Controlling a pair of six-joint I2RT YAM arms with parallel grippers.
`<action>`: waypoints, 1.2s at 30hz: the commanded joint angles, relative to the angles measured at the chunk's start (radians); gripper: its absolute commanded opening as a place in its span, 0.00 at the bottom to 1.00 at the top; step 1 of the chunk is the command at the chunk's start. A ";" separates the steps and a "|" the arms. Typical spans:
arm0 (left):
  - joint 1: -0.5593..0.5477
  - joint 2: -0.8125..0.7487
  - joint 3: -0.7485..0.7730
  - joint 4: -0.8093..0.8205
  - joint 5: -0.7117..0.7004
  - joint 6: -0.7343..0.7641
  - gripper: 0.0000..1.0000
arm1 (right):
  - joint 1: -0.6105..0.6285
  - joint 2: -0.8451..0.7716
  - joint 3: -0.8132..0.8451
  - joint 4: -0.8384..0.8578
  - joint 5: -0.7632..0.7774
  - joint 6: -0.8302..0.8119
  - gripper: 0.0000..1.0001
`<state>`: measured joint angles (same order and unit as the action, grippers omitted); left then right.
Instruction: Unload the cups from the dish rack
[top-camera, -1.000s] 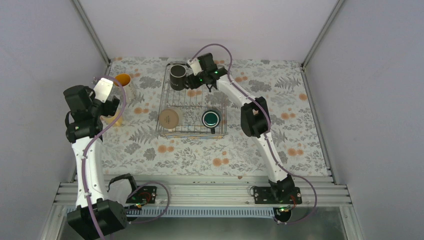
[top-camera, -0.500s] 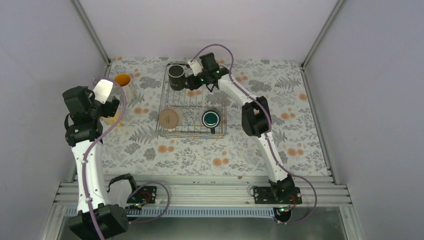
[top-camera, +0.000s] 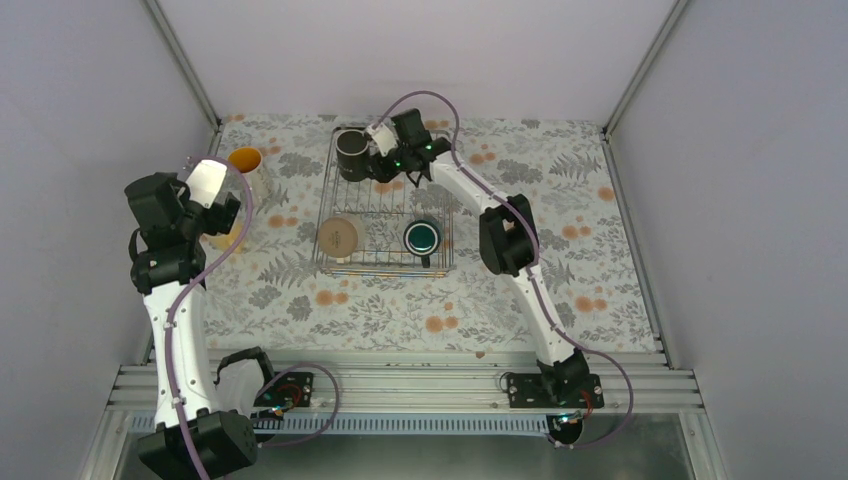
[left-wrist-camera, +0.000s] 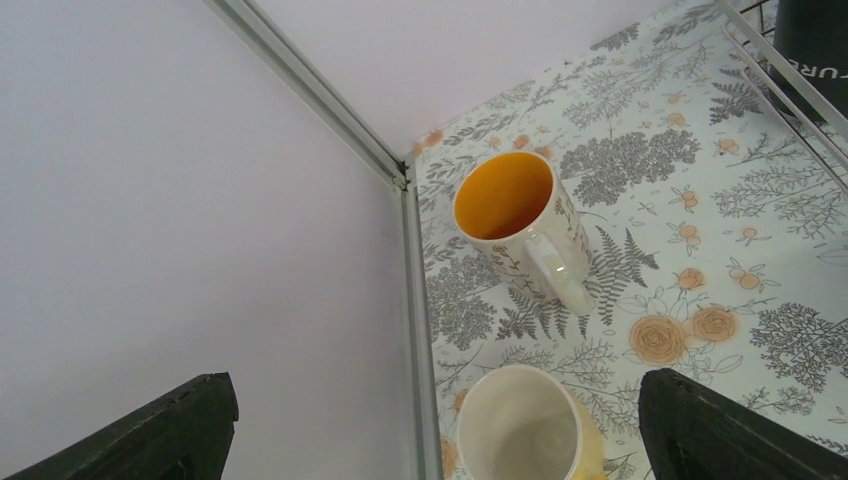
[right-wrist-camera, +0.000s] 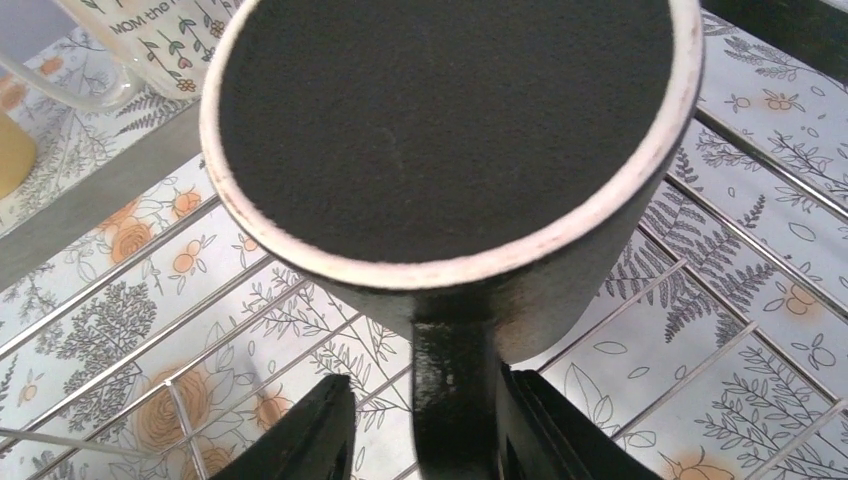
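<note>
Rack wires (top-camera: 383, 212) under black mug (top-camera: 352, 154)

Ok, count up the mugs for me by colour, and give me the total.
Black mug: 1
Cream-tan mug: 1
Dark green mug: 1
Orange-lined mug: 1
Pale whitish mug: 1
Total: 5
</note>
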<state>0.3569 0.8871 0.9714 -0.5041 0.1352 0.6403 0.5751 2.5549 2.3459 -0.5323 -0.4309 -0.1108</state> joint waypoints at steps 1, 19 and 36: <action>-0.001 -0.018 -0.025 0.001 0.047 -0.025 1.00 | 0.014 0.013 0.030 0.011 0.051 -0.026 0.32; -0.219 0.064 0.040 0.265 -0.092 -0.133 1.00 | 0.007 -0.240 -0.030 -0.058 0.019 -0.055 0.03; -0.461 0.083 -0.106 0.865 -0.324 -0.159 1.00 | -0.139 -0.648 -0.309 0.070 -0.465 0.169 0.03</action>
<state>-0.0612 0.9657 0.9134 0.1425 -0.2024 0.4999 0.4671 1.9911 2.1017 -0.6353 -0.6693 -0.0311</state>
